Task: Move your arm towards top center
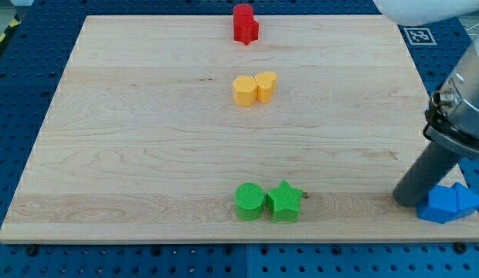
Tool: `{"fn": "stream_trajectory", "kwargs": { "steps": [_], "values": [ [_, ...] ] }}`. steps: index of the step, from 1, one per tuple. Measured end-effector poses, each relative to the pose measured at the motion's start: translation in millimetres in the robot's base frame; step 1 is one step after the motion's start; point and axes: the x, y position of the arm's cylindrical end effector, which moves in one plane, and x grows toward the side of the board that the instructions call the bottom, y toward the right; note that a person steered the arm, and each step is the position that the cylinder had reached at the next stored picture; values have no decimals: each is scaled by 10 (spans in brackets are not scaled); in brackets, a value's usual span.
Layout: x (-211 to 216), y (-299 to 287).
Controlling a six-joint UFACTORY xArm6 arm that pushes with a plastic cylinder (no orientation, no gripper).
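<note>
Blue blocks (pixel 451 203) touching my tip (pixel 407 202), view's bottom right.

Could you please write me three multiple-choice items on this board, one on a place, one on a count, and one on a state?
1. Where is my tip?
A. the view's bottom right, beside the blue blocks
B. the view's top centre, by the red blocks
C. between the yellow blocks and the green blocks

2. How many green blocks are there?
A. one
B. two
C. three

3. How do the two yellow blocks stand?
A. far apart
B. stacked
C. side by side, touching

Answers:
1 A: my tip meets the board next to the blue blocks.
2 B: a green cylinder and a green star.
3 C: the yellow blocks show no gap.
</note>
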Motion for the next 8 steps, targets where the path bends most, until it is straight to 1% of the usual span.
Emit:
{"fn": "stream_trajectory", "kwargs": {
  "steps": [1,2,3,4,5,6,7,8],
  "values": [
    [-419,-195],
    [-484,-241],
    [-590,-627],
    [-869,-1145],
    [-1005,-1846],
    [-939,-2682],
    [-771,-3198],
    [-615,-3325]
  ]
}}
